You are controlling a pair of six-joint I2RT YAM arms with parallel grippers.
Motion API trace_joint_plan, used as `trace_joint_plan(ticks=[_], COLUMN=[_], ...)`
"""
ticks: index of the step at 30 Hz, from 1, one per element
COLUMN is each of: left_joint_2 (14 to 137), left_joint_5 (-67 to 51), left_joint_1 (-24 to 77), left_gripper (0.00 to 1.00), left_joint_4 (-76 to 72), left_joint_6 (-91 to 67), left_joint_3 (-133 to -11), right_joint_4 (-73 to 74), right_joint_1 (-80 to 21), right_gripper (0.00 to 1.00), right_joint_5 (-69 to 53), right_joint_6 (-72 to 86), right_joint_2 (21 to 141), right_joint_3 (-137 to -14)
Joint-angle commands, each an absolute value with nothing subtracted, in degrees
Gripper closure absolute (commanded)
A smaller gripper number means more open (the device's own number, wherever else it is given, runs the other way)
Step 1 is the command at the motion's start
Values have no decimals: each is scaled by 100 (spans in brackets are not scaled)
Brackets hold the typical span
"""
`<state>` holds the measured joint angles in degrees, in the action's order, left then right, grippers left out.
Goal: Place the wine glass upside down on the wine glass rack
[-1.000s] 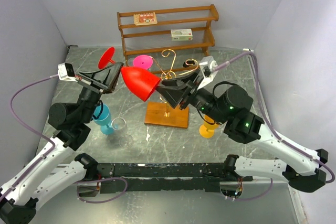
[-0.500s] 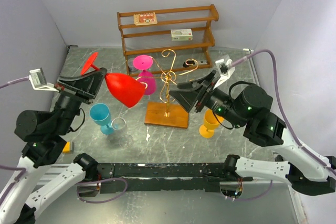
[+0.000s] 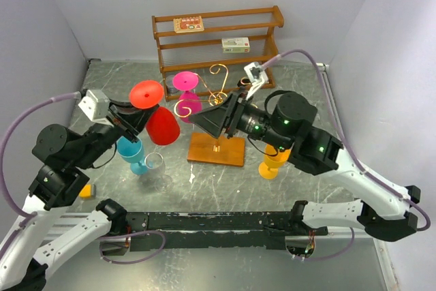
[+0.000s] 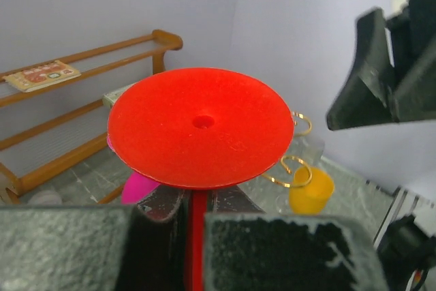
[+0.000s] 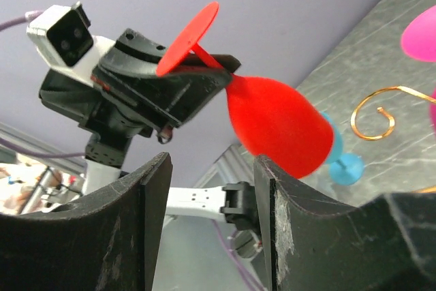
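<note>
The red wine glass (image 3: 162, 127) hangs foot up and bowl down, left of the wine glass rack. My left gripper (image 3: 141, 116) is shut on its stem. In the left wrist view the stem sits between the pads (image 4: 293, 250) of that gripper (image 4: 194, 202), and the round red foot (image 4: 201, 127) fills the middle. My right gripper (image 3: 195, 120) is open and empty, pointing at the red bowl (image 5: 279, 127) from the right, a little apart; its wrist view shows the gap (image 5: 211, 189) empty. The gold wire rack (image 3: 218, 93) stands on a wooden base (image 3: 216, 149) with a pink glass (image 3: 187, 97) on it.
A brown three-tier shelf (image 3: 216, 35) stands at the back. A blue glass (image 3: 131, 149) and a clear glass (image 3: 157, 165) stand below the red glass. A yellow glass (image 3: 272, 161) stands right of the rack base. The rack's gold curls (image 4: 293, 172) are close to the red foot.
My left gripper has turned the red glass from lying sideways to foot up and bowl down. My right gripper drew back to the right, then came left again toward the bowl.
</note>
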<state>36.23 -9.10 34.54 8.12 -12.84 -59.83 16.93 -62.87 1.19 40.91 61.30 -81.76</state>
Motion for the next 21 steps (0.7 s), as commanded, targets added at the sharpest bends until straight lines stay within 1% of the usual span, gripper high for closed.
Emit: trace_joint_plan(ticks=[1, 4, 8, 14, 16, 18, 21], left_joint_2=[3519, 3483, 3484, 3566, 3568, 3560, 3536], left_joint_5=[-1797, -1915, -2201, -2387, -2430, -2415, -2419], left_joint_1=[3454, 3447, 3452, 3454, 3452, 3452, 3454], left_gripper=[93, 93, 93, 93, 93, 93, 93], left_joint_4=[804, 892, 792, 726, 666, 677, 712], left_joint_6=[-198, 59, 247, 351, 355, 372, 377], left_joint_3=[-5882, -5882, -5737, -5668, -5656, -5651, -5651], right_joint_4=[1166, 1148, 923, 987, 1205, 1376, 1261], right_joint_1=[-6316, -6311, -6311, -6256, -6249, -6248, -6242], right_gripper=[48, 48, 48, 51, 55, 60, 63], right_joint_5=[-224, -224, 50, 242, 293, 415, 512], right_joint_6=[4987, 5344, 6087, 6623, 6808, 6948, 7054], right_joint_2=[6415, 6608, 6623, 6908, 7079, 7171, 7182], right_joint_3=[-8322, -8459, -8239, -8361, -8471, -8499, -8292])
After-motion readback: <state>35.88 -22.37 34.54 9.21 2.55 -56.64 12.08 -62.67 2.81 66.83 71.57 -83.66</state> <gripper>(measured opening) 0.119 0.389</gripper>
